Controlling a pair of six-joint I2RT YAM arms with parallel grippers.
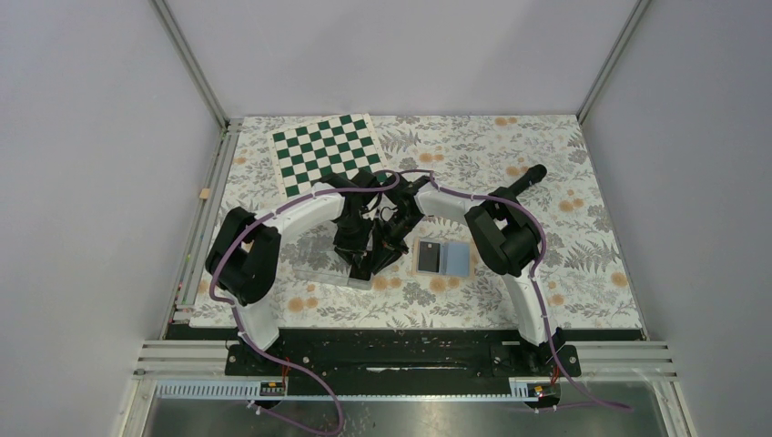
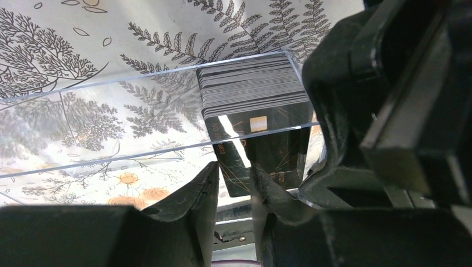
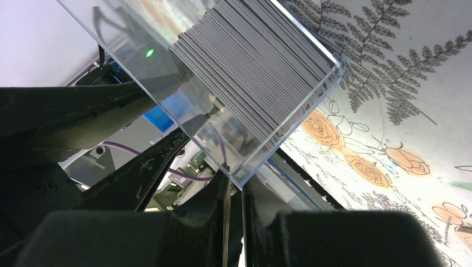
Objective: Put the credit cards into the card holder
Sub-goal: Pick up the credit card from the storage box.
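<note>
Jaws of my left gripper (image 2: 235, 167) flank a credit card (image 2: 236, 179), grip unclear. My right gripper's (image 3: 235, 186) jaws pinch the clear tray's wall at its corner. A full stack (image 2: 250, 83) waits in the clear tray (image 2: 111, 111), so most work is left. Only the top view shows the card holder (image 1: 452, 259), open on the counter (image 1: 546, 182), right of the tray.

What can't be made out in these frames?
Top view: the clear tray's right end, with the cards, is mostly hidden under the left gripper and right gripper.
Left wrist: whether the left gripper pinches the credit card, whose lower end it hides.
Top view: the card holder is too small to count cards inside.
Right wrist: the card holder is out of frame.
</note>
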